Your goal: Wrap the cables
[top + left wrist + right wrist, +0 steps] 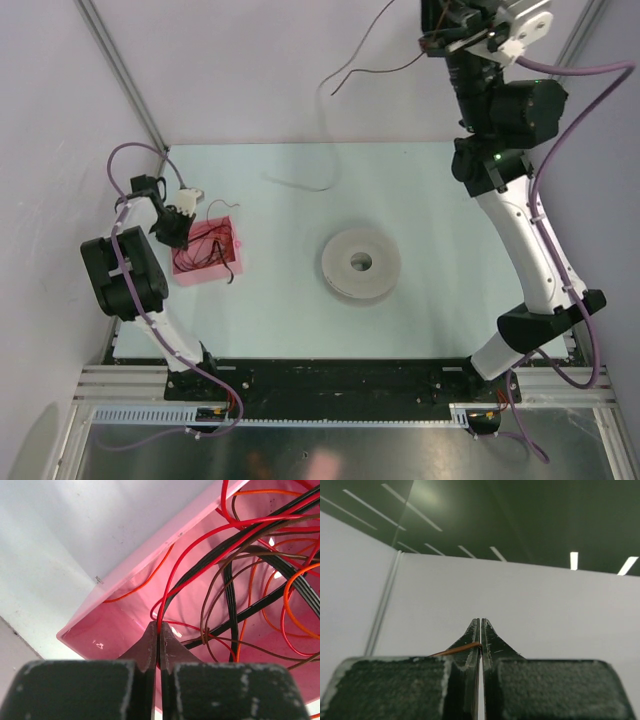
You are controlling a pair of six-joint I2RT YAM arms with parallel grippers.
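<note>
A pink tray [197, 271] at the left holds several tangled cables [212, 245], red, orange, brown and black. My left gripper [178, 232] is down in the tray. In the left wrist view it [159, 628] is shut on a red cable [176, 575] near the tray's corner. My right gripper [428, 42] is raised high at the back right. It is shut on a thin brown cable [372, 70] that hangs and curls left in the air. The right wrist view shows the brown cable [454, 651] pinched between the shut fingers [480, 625].
A pale grey round spool [360, 264] lies flat at the middle of the table. The white back wall [280, 70] and a metal frame post [125, 85] stand behind. The arm bases sit at the near edge.
</note>
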